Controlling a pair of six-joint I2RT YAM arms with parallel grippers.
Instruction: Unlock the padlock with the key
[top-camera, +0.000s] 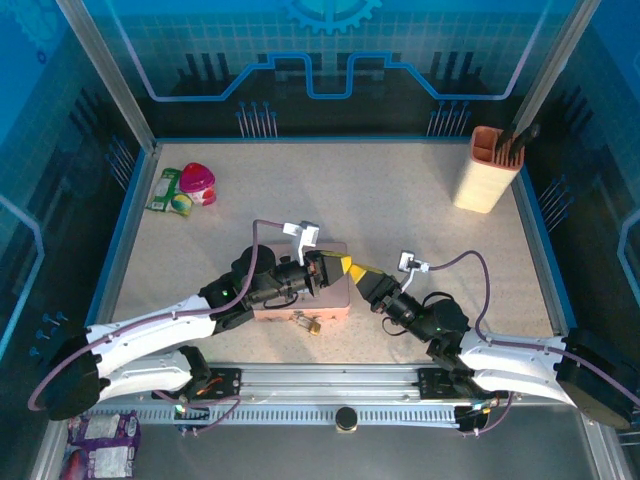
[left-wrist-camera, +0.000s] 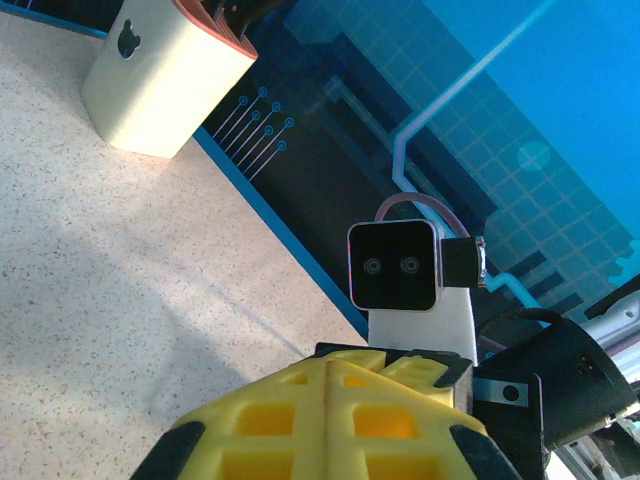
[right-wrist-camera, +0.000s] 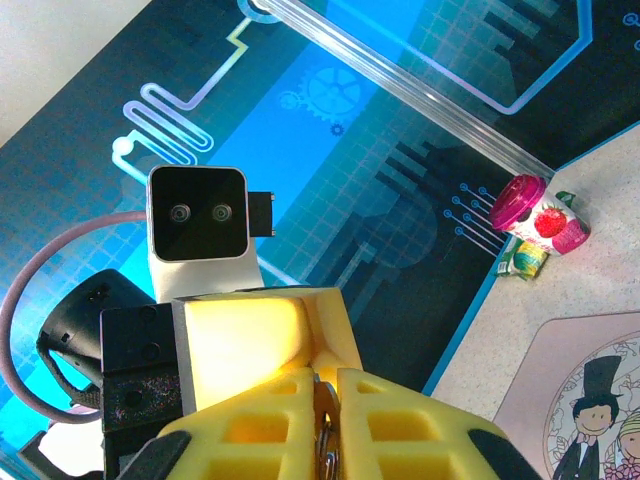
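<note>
The left tool (top-camera: 338, 266) is fully closed, its yellow fingers pressed flat against each other along a single seam. The right tool (top-camera: 362, 274) meets it tip to tip above the right edge of the pink tin (top-camera: 335, 298). The right tool's jaws stand narrow, with a thin grey metal sliver, the key (right-wrist-camera: 323, 442), seated in the gap between them. The padlock (top-camera: 307, 322) lies on the table (top-camera: 420, 200), just beside the near edge of the pink tin and apart from both tools.
</note>
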